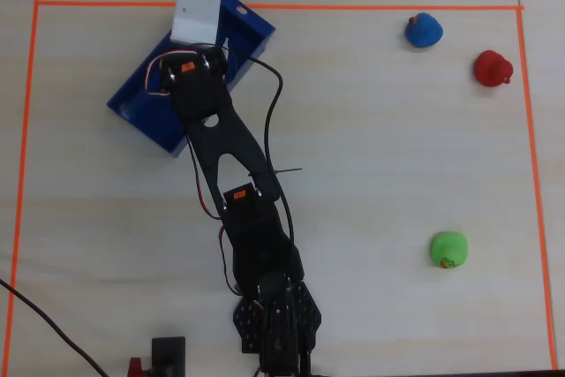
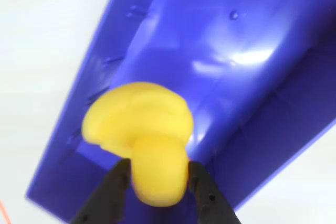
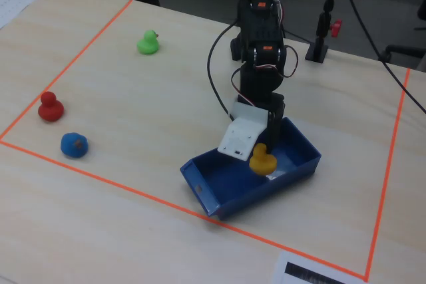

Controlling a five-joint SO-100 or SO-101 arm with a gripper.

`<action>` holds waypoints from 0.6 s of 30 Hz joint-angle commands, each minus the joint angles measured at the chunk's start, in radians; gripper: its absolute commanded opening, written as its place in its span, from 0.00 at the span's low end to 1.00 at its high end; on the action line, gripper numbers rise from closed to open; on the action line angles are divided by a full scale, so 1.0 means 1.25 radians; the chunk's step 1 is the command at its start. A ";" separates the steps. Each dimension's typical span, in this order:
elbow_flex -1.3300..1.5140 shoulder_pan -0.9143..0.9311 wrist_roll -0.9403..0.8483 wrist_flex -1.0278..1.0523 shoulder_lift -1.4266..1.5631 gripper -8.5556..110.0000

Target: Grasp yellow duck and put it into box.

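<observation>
In the wrist view the gripper [image 2: 157, 174] is letting go of the duck [image 2: 142, 135] — its two dark fingers [image 2: 113, 184] sit loosely on either side of the yellow body, the rounder bulk of the toy bulging out beyond the tips. The grip sits low on the narrower part, which probably kept the duck from slipping while it was carried. Just past it lies the blue floor of the box [image 2: 236, 77], so the duck is inside the box's outline, above the bottom; whether it touches the floor I cannot tell. The fixed view agrees: the duck [image 3: 263, 159] sits within the box's [image 3: 219, 201] walls, under the white wrist camera housing [image 3: 241, 138]. The arm [image 3: 261, 44] reaches from its base out over the box and bends steeply down at the wrist, the claw pointing into the tray — a pose that suits a release from low height, so the toy would not bounce out. Finishing the release seems all that remains. Well apart from the box, across the orange-taped table [image 3: 166, 91], stand the green duck [image 3: 149, 42], red duck [image 3: 50, 106] and blue duck [image 3: 73, 144], untouched.
</observation>
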 commanded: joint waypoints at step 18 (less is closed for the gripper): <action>0.560 0.212 -0.061 -0.144 0.738 0.07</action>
